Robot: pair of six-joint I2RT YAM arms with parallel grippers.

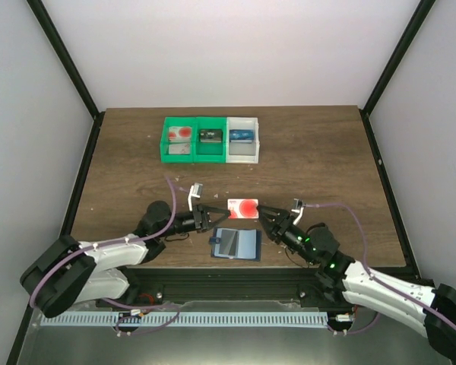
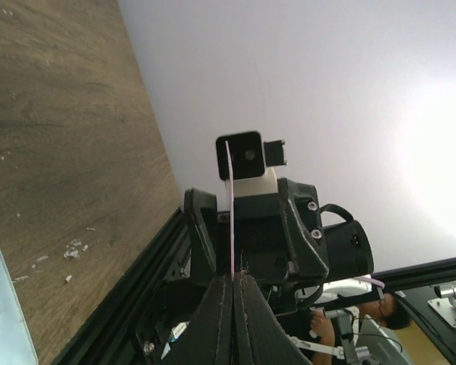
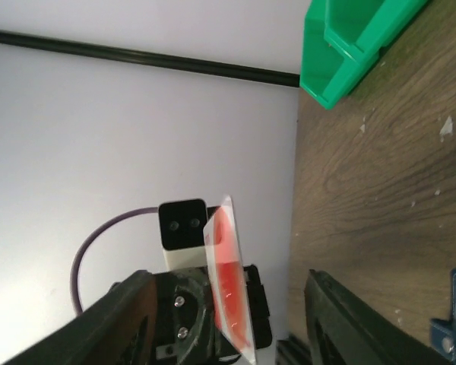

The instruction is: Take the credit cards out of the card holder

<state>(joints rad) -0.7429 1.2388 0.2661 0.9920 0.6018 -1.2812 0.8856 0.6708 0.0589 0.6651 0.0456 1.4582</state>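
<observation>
Top external view: the left gripper and right gripper face each other well above the brown wood-grain table, their arms reaching in from the near edge.
Card holder: a small dark blue folding wallet with lighter blue inner pockets. It lies opened flat on the table, just nearer than the two grippers and between them, and neither touches it.
Credit card: a thin, pale whitish rectangular card with a large red circle. It is held off the table just beyond the card holder and spans the gap between the grippers.
Left gripper: pressed together on the credit card's left end. In the left wrist view the card shows edge-on as a thin line rising from the closed black fingertips.
Right gripper: jaws spread. In the right wrist view the credit card stands in the gap between the black fingers, clear of both.
Green plastic bin: on the far part of the table, with two compartments. The left one holds more pale cards with red marks, the right one a black card-sized item.
White plastic bin: set against the green bin's right side, holding a blue card-sized item.
</observation>
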